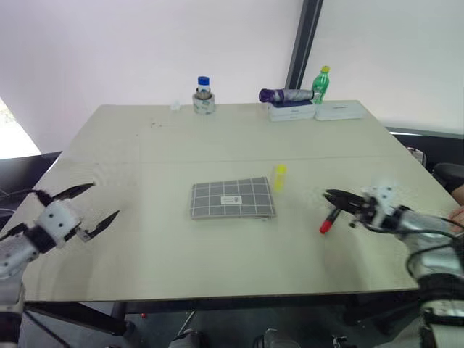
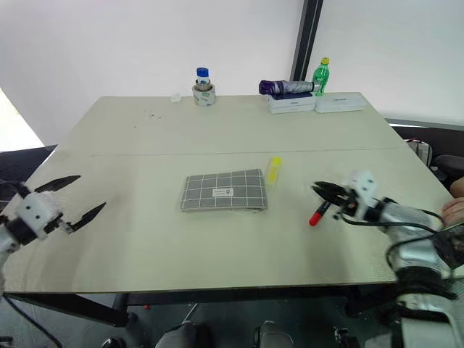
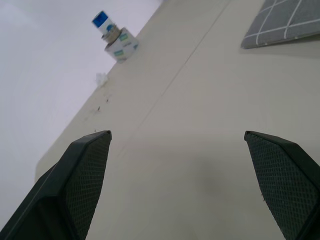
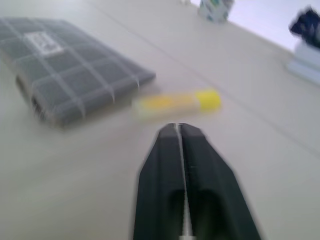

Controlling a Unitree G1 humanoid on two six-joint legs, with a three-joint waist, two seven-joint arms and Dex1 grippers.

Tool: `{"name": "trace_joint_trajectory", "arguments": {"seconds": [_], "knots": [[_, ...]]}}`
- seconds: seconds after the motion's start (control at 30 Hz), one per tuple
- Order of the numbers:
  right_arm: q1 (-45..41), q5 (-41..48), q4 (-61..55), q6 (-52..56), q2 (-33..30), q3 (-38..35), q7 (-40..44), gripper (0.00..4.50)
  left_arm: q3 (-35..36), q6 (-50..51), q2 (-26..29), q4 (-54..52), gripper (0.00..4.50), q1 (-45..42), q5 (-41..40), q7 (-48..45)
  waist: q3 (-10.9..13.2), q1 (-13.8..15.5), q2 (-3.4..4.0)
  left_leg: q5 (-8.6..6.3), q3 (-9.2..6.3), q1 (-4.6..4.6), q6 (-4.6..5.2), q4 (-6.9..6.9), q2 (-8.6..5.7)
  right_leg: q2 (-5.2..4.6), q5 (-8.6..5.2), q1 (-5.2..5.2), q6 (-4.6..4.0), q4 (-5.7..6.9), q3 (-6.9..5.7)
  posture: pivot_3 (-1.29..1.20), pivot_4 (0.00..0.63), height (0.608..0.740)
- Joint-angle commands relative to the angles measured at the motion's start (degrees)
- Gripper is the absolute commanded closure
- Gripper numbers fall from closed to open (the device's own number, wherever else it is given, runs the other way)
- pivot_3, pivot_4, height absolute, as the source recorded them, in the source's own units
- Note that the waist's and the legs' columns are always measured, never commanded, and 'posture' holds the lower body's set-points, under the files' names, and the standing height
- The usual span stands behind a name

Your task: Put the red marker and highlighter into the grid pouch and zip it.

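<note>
I've got the right gripper (image 1: 335,196) clenched empty above the red marker (image 1: 330,220), left gripper (image 1: 93,206) spread wide; marker looks light, rigid, slick, so I'd pinch mid-barrel.

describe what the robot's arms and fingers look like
Each arm is silvery grey with a white block at the wrist. The left gripper and right gripper each have two black, tapered, pointed fingers with a fine cross-hatched grip texture on the inner face. Black cables loop along the right forearm.

grid pouch (image 3: 287,22) cut by frame edge, highlighter (image 4: 175,103) blurred
</note>
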Motion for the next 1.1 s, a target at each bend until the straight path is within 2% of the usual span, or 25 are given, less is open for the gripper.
{"name": "trace_joint_trajectory", "arguments": {"seconds": [0.03, 0.2, 0.33, 0.57, 0.77, 0.93, 1.1], "knots": [[-5.18, -6.21, 1.63, -5.2, 2.53, 3.25, -6.27, 4.45, -3.93, -7.09, 1.61, 7.08, 0.0, -6.56, 4.2, 0.73, 0.0, 0.2, 0.0, 0.0, 0.04, -0.01, 0.0, 0.0, -0.01, 0.01, 0.0, -0.01, 0.01, 0.0, -0.02, 0.0, 0.15, 0.738], [-13.38, -16.56, 10.78, -8.51, 8.16, 8.55, -20.32, 4.45, -11.43, -16.59, 0.46, 17.84, 0.0, -14.88, 10.51, 1.58, 0.0, 0.06, -0.01, 0.2, 0.18, -0.07, -0.3, 0.05, -0.03, 0.16, 0.0, -0.07, 0.07, 0.01, -0.01, 0.0, 0.15, 0.738], [-17.45, -18.9, 14.74, -9.44, 11.09, 11.09, -23.03, 4.45, -16.09, -22.06, -1.02, 22.98, 0.0, -18.39, 13.97, 3.52, 0.01, 0.11, 0.0, 0.21, 0.24, -0.08, -0.31, 0.05, -0.04, 0.18, -0.01, -0.12, 0.1, 0.06, 0.04, 0.0, 0.15, 0.738], [-21.74, -28.06, 24.38, -10.77, 12.07, 17.26, -31.5, 4.45, -20.37, -25.23, -3.32, 27.48, 0.0, -22.56, 16.13, 5.69, 0.01, 0.07, 0.0, 0.22, 0.29, -0.09, -0.32, 0.07, -0.03, 0.21, -0.03, -0.15, 0.13, 0.11, 0.06, 0.0, 0.15, 0.738], [-24.5, -32.52, 29.44, -11.37, 12.14, 20.49, -36.0, 4.45, -22.13, -26.19, -4.15, 29.87, 0.0, -24.11, 16.35, 6.22, 0.02, -0.54, 0.02, 0.24, 0.35, -0.1, -0.33, 0.06, -0.03, 0.22, -0.05, -0.19, 0.16, 0.16, 0.11, 0.0, 0.15, 0.738], [-26.15, -31.79, 31.84, -11.5, 13.91, 20.44, -35.79, 4.45, -23.71, -26.85, -5.9, 30.66, 0.0, -24.67, 16.99, 7.32, 0.02, -1.17, 0.01, 0.25, 0.34, -0.1, -0.35, 0.06, -0.02, 0.22, -0.09, -0.19, 0.23, 0.2, 0.11, 0.0, 0.15, 0.738], [-26.2, -34.29, 33.07, -13.07, 15.33, 22.97, -35.69, 4.45, -26.18, -28.64, -6.77, 30.74, 0.0, -24.93, 20.91, 10.98, 0.02, -1.37, 0.01, 0.3, 0.34, -0.09, -0.43, 0.04, 0.02, 0.31, -0.1, -0.2, 0.25, 0.22, 0.12, 0.0, 0.15, 0.738]]}}
